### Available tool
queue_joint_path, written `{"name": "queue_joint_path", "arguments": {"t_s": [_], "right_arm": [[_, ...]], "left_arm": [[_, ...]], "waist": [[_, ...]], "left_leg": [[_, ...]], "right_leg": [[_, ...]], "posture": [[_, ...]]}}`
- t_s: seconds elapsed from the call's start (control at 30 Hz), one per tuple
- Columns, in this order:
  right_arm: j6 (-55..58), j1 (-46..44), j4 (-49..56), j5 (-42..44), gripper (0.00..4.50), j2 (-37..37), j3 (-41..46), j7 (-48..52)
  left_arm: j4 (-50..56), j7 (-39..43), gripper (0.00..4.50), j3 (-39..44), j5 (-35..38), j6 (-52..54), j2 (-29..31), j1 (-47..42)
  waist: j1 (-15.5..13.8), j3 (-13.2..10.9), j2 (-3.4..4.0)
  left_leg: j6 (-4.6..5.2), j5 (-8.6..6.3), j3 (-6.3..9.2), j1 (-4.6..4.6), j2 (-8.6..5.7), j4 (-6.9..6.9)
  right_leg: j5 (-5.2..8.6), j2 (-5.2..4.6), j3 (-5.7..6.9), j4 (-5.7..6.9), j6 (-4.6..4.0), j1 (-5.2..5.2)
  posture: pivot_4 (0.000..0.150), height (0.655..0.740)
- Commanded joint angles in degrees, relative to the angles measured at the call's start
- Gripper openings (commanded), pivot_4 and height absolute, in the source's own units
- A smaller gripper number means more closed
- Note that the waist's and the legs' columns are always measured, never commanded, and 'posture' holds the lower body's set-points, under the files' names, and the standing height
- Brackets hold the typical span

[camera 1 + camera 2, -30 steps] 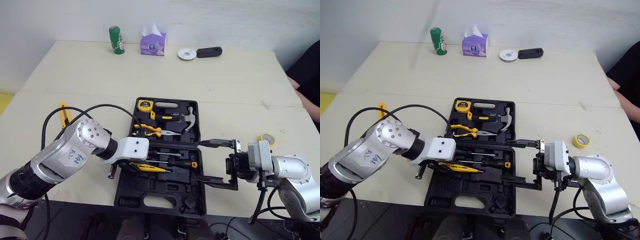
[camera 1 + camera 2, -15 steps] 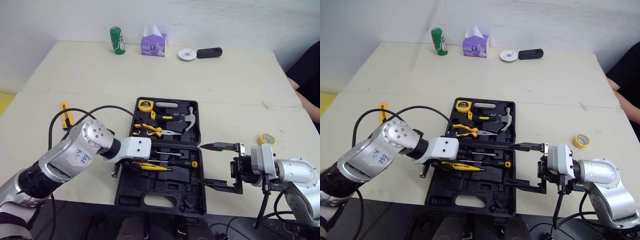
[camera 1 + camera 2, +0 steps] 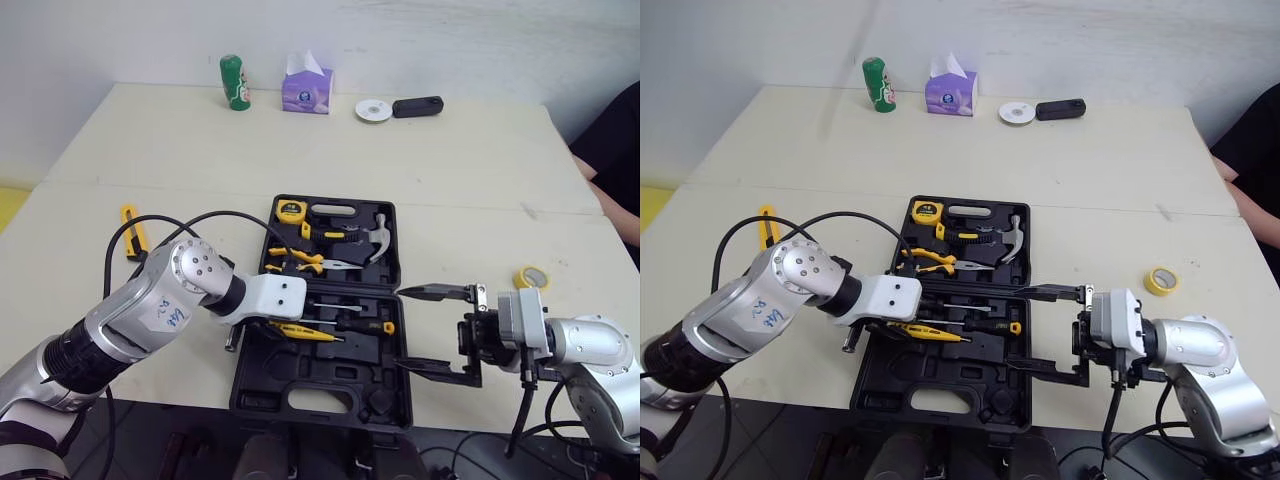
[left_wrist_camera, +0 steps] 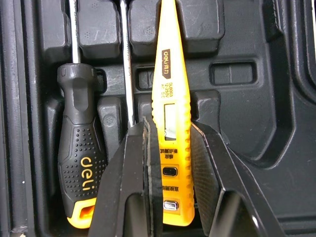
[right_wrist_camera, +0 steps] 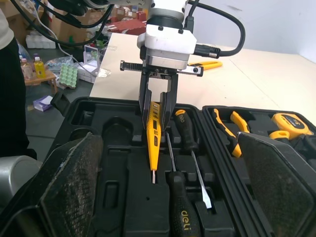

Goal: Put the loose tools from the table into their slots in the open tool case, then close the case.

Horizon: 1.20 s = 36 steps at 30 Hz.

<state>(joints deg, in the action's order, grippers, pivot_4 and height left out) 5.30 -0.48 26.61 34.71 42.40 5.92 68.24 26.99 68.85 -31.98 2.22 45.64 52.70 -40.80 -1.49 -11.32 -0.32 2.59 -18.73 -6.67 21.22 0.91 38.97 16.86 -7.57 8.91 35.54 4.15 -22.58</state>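
Right gripper [image 3: 399,327] has backed a hair off the tool case [image 3: 262,385] since a second ago, and the left arm's elbow has swung slightly toward it; pen and case are unchanged. Right jaws are spread wide and empty, fingertips at the right edge of the case's near half. Left gripper [image 5: 157,112] is over that same half, jaws closed on the rear end of the yellow tester pen [image 3: 300,334]. The pen's long axis runs across the case, tip pointing at the right gripper and resting on the tray, rear end raised. A black-handled screwdriver [image 4: 79,148] lies just beside the pen, parallel. The far half holds pliers [image 3: 295,257], hammer [image 3: 375,238] and tape measure [image 3: 290,211]. On the table [image 3: 450,170], a yellow utility knife [image 3: 130,229] lies left of the case and a tape roll [image 3: 532,277] right of it. A green can [image 3: 234,81] and tissue box [image 3: 306,88] sit well beyond the case.
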Motion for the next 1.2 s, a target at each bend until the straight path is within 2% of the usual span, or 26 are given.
{"name": "queue_joint_path", "arguments": {"t_s": [0.03, 0.07, 0.13, 0.27, 0.6, 0.7, 0.8, 0.87, 1.0, 1.1, 1.2], "right_arm": [[-0.76, -0.56, 1.9, 0.02, 4.5, -0.47, -0.29, -0.45], [-0.81, -0.68, 1.86, -0.09, 4.5, -0.55, -0.51, -0.56], [-0.93, -0.78, 1.77, -0.14, 4.5, -0.61, -0.7, -0.6], [-1.03, -1.18, 1.43, -0.14, 4.5, -0.6, -0.77, -0.46], [-0.89, -2.45, 0.32, -0.28, 4.5, -0.42, -0.96, 0.34], [-0.86, -2.79, -0.02, -0.37, 4.5, -0.48, -1.04, 0.55], [-0.97, -2.82, -0.5, -0.49, 4.5, -0.42, -0.84, 0.75], [-1.36, -2.78, -0.93, -0.64, 4.5, -0.48, -0.63, 0.85], [-1.83, -1.83, -0.63, 0.58, 4.5, -1.1, 1.69, -0.31], [-2.3, -0.26, -0.79, 0.24, 4.5, -0.01, 2.55, 0.63], [-2.96, 0.95, -1.32, -0.3, 4.5, 0.06, 3.09, 0.91]], "left_arm": [[0.09, -1.48, 0.5, -0.67, -2.22, 0.59, -0.03, 1.28], [0.19, -1.63, 0.5, -0.6, -2.34, 0.58, -0.01, 1.34], [0.51, -1.54, 1.54, -0.64, -2.29, 0.59, 0.01, 1.38], [1.24, -1.47, 3.04, 1.2, -0.29, 0.49, -1.29, 1.84], [2.07, 0.25, 3.04, 9.31, 8.53, 0.25, -3.24, 2.37], [0.54, 0.97, 3.04, 13.34, 11.3, -6.27, -4.84, 4.29], [-1.48, 2.21, 3.04, 22.22, 19.18, -13.49, -8.81, 9.21], [-2.8, 2.02, 3.04, 25.77, 21.55, -16.15, -10.46, 11.24], [-9.67, 3.57, 3.04, 33.01, 23.64, -22.01, -9.59, 17.75], [-11.75, 5.27, 2.19, 34.18, 23.6, -27.54, -9.54, 20.05], [-11.73, 5.06, 0.78, 34.73, 24.5, -31.48, -11.62, 23.55]], "waist": [[0.0, 0.0, 0.0], [0.0, 0.0, 0.0], [0.0, 0.0, 0.0], [0.0, 0.0, 0.0], [0.04, -0.01, -0.01], [0.04, -0.01, -0.01], [0.14, -0.01, -0.01], [0.13, -0.02, -0.02], [0.33, -0.03, 0.01], [0.16, -0.04, 0.02], [-0.04, -0.04, 0.01]], "left_leg": [[0.0, 0.0, 0.0, 0.0, 0.0, 0.0], [0.0, 0.0, 0.0, 0.0, 0.0, 0.01], [0.01, -0.01, 0.0, 0.0, 0.0, 0.02], [0.04, -0.03, 0.01, 0.01, 0.0, 0.03], [0.04, -0.03, 0.02, 0.04, 0.01, 0.05], [0.04, -0.03, 0.02, 0.04, 0.01, 0.05], [0.04, -0.03, 0.03, 0.04, 0.01, 0.05], [0.04, -0.03, 0.04, 0.05, 0.03, 0.07], [0.03, -0.03, 0.04, 0.01, 0.03, 0.08], [0.01, -0.04, 0.04, 0.01, 0.03, 0.07], [0.07, -0.13, 0.05, 0.03, 0.01, 0.08]], "right_leg": [[0.0, 0.0, 0.0, 0.0, 0.0, 0.0], [0.0, 0.0, 0.0, 0.0, 0.0, 0.0], [0.0, -0.01, 0.0, 0.0, 0.0, 0.01], [0.0, -0.02, 0.01, 0.0, 0.0, 0.01], [0.0, -0.01, 0.03, 0.0, 0.0, 0.0], [0.0, -0.01, 0.02, 0.0, 0.0, 0.0], [0.0, -0.03, 0.03, 0.0, 0.0, 0.01], [0.0, -0.03, 0.05, 0.0, 0.0, 0.01], [0.0, -0.03, 0.06, 0.0, 0.0, 0.01], [0.0, -0.03, 0.08, 0.0, 0.0, 0.0], [-0.01, -0.1, 0.07, -0.04, 0.01, 0.03]], "posture": [[0.15, 0.74], [0.15, 0.74], [0.15, 0.74], [0.15, 0.74], [0.15, 0.74], [0.15, 0.74], [0.15, 0.74], [0.15, 0.74], [0.15, 0.74], [0.15, 0.74], [0.15, 0.74]]}}
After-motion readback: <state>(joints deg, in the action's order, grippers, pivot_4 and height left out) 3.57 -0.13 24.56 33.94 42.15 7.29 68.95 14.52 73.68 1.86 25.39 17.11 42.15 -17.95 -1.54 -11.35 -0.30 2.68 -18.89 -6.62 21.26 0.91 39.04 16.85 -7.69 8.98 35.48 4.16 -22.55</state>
